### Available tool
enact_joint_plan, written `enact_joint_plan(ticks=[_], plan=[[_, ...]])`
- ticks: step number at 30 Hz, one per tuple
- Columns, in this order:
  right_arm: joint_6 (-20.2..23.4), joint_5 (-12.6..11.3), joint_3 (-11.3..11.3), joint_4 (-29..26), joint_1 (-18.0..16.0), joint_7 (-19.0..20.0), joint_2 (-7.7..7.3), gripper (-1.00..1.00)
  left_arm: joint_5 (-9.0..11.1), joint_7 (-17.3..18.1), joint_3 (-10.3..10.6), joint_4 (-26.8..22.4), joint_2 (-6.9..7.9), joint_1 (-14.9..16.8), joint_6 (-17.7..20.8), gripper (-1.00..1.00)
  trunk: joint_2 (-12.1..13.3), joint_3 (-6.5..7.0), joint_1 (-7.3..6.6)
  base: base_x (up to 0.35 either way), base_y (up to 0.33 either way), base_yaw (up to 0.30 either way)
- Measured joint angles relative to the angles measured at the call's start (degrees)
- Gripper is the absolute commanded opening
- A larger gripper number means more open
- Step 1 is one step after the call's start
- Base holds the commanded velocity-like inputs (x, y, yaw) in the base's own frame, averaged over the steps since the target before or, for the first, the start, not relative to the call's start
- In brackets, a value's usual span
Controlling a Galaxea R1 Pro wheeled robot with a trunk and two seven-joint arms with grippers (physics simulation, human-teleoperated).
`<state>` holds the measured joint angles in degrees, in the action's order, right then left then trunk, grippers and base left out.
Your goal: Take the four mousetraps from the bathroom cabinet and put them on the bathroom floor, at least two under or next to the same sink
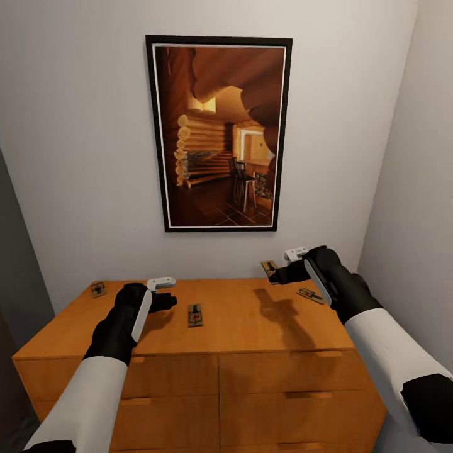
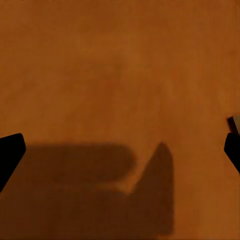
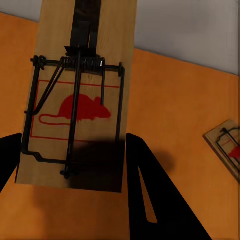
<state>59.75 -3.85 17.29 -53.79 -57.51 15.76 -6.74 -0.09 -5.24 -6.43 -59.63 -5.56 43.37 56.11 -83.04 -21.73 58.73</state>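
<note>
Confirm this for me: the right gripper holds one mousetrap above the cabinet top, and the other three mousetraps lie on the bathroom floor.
Not quite. The right gripper does hold a mousetrap above the cabinet, but the head view shows the other three lying on the cabinet top, not the floor: one at the back left corner, one in the middle, one at the right.

Orange-brown cabinet [image 1: 251, 327]; on top, three mousetraps: far left [image 1: 97, 289], centre beside left claw [image 1: 195, 314], under right claw [image 1: 310, 295].

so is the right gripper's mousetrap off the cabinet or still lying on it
Off it: the mousetrap sits raised in the right gripper, its shadow on the cabinet.
</note>
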Motion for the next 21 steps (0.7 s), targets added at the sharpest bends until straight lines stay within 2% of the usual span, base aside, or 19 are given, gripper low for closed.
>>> enact_joint_plan(ticks=[6,14,17,18,21], plan=[[0.0,0.0,0.1,-0.3,0.0,0.0,-0.04,-1.00,0.0,0.0,-0.1,0.2,0.02,0.0,-0.1,1.00,0.0,0.01,0.00,0.000,-0.103,-0.006],[0.0,0.0,0.5,-0.6,0.0,0.0,-0.08,-1.00,0.1,-0.6,0.0,0.8,-0.18,0.0,-0.2,1.00,0.0,0.01,0.00,0.000,-0.012,0.000],[0.0,0.0,0.5,-0.7,0.0,0.0,-0.15,-1.00,0.0,-1.1,0.0,1.1,-1.40,0.0,-0.1,1.00,0.0,0.01,0.00,0.000,-0.001,0.000],[0.0,-0.1,0.5,-0.7,0.0,0.0,-0.18,-1.00,0.0,-1.9,0.0,1.3,-2.27,0.0,0.0,1.00,0.0,0.01,0.00,0.000,0.000,0.000],[0.0,-0.1,0.5,-0.7,0.0,0.0,-0.31,-1.00,0.0,-4.3,0.1,1.4,-3.26,0.0,0.1,1.00,0.0,0.01,0.00,0.000,0.000,0.000]])
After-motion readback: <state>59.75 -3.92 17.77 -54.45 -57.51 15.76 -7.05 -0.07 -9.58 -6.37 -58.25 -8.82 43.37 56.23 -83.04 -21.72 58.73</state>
